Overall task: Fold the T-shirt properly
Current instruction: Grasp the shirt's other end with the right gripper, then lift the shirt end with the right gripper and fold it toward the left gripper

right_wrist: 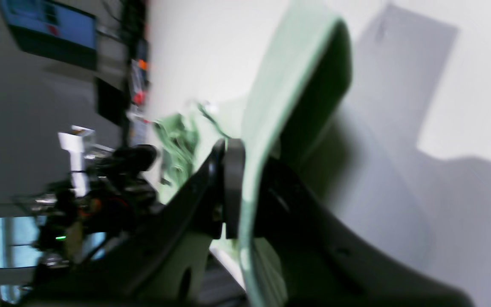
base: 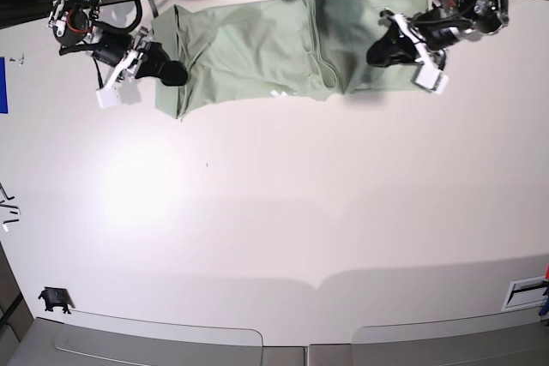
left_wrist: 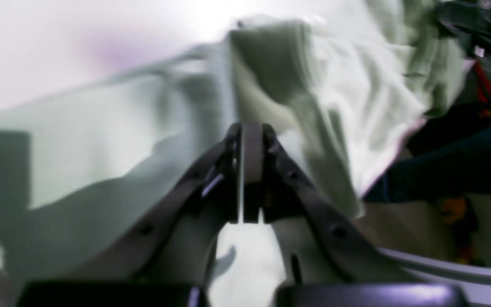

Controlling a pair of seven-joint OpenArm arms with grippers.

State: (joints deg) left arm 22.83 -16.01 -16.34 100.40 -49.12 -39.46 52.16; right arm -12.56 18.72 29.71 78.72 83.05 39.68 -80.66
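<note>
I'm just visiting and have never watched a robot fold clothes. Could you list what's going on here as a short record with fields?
Garment: T-shirt, pale sage-green, stretched along the far edge of the table
Left gripper: shut and empty, above the shirt's end on the base view's right
Right gripper: shut on a fold of cloth at the opposite end
Shirt shape: creased and rumpled, partly lifted at the gripped end
Fold: not yet neat
Table surface: white

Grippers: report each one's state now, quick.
Left gripper: shut and empty, above the T-shirt.
Right gripper: shut on the T-shirt's edge.
</note>
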